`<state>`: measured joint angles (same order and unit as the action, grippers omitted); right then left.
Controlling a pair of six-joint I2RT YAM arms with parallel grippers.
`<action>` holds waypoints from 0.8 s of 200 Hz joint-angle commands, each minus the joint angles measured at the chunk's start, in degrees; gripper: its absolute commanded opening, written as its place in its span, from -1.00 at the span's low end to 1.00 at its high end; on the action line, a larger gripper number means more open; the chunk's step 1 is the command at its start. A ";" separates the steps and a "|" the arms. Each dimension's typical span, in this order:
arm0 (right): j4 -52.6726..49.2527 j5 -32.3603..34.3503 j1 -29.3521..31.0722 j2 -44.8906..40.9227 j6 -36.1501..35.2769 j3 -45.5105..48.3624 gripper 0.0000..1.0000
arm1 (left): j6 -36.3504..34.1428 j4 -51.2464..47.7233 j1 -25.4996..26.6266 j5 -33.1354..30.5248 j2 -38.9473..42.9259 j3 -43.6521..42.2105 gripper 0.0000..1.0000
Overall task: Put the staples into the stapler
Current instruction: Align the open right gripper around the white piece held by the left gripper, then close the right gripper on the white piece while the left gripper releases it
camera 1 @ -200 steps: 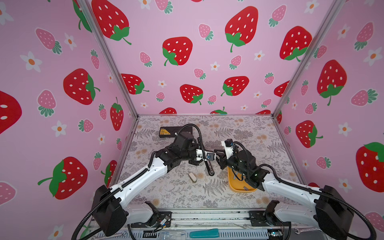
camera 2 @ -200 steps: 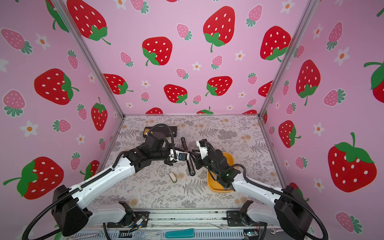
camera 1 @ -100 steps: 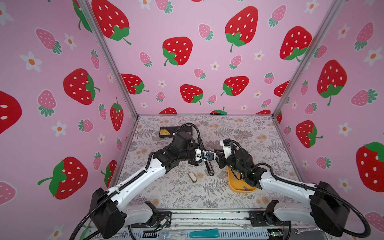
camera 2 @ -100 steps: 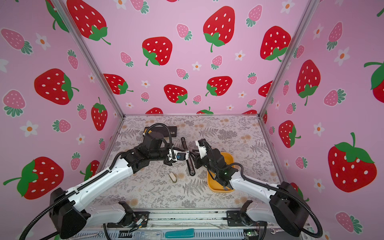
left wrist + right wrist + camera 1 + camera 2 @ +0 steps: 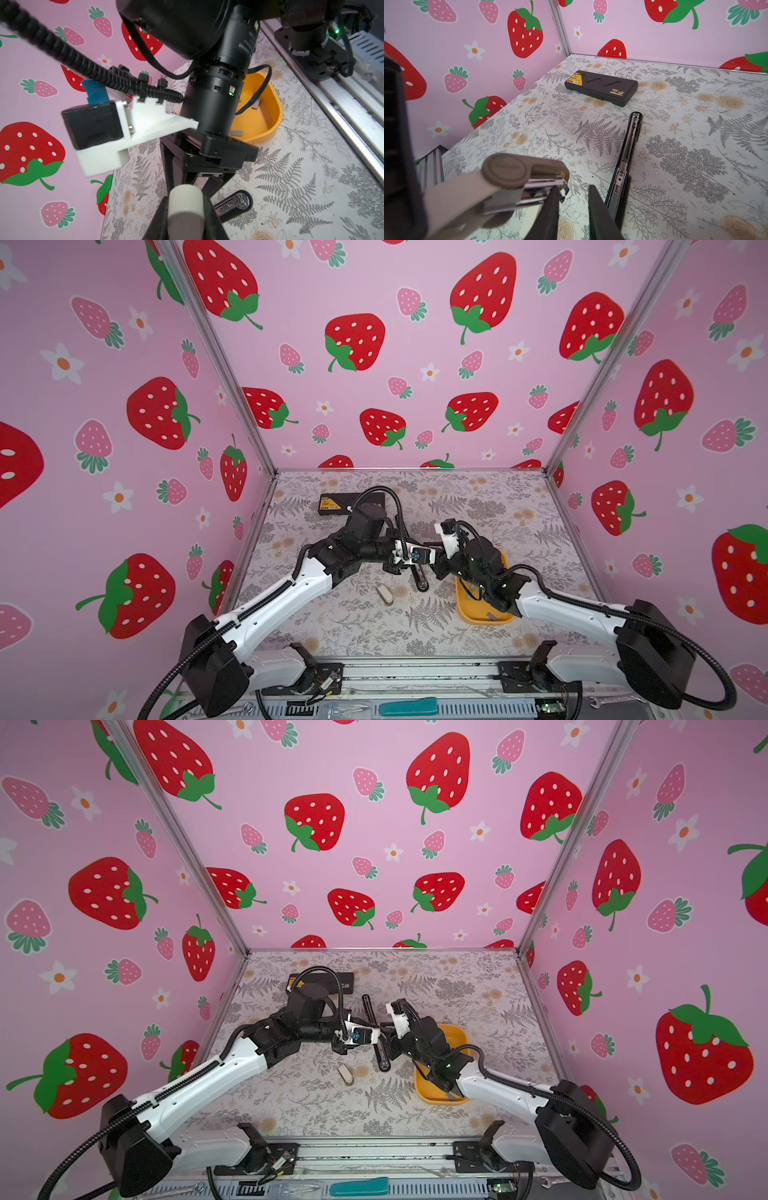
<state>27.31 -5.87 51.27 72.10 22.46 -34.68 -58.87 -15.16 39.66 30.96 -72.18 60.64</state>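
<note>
My left gripper [image 5: 185, 200] is shut on a small beige-white stapler [image 5: 512, 180], holding it above the table's middle with its metal magazine showing at the front. My right gripper [image 5: 572, 187] stands right at that front end. Its fingers are slightly apart with only table showing between them, and one finger touches the magazine's tip. The staples [image 5: 236, 133] are grey strips lying in the orange tray [image 5: 469, 614] under my right arm. In both top views the two wrists meet over the centre.
A long black stapler [image 5: 625, 162] lies opened flat beside my right gripper. A second small white stapler [image 5: 384, 594] lies on the table in front of my left arm. A black case [image 5: 601, 87] sits at the back left. Pink walls close three sides.
My right gripper has barely moved. The left arm has shifted and turned a little.
</note>
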 commanded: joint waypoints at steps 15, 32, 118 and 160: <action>1.69 -0.31 0.25 -0.20 0.13 -1.36 -0.45 | 0.95 1.19 -0.56 4.24 -0.56 2.31 -1.00; 1.31 0.86 0.24 -0.54 -0.22 -1.11 -0.41 | 1.46 1.73 -1.95 4.75 -0.50 2.21 -1.00; 19.07 6.33 0.30 -9.70 -8.78 11.06 0.26 | 2.44 2.16 -7.74 4.35 1.07 2.20 -1.00; 27.24 -2.98 0.85 -11.20 -15.86 15.23 0.45 | 0.15 -0.24 -7.95 6.53 0.84 2.63 -1.00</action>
<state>46.83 -2.85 51.29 61.73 12.75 -19.59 -56.97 -14.04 31.97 34.17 -72.38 60.69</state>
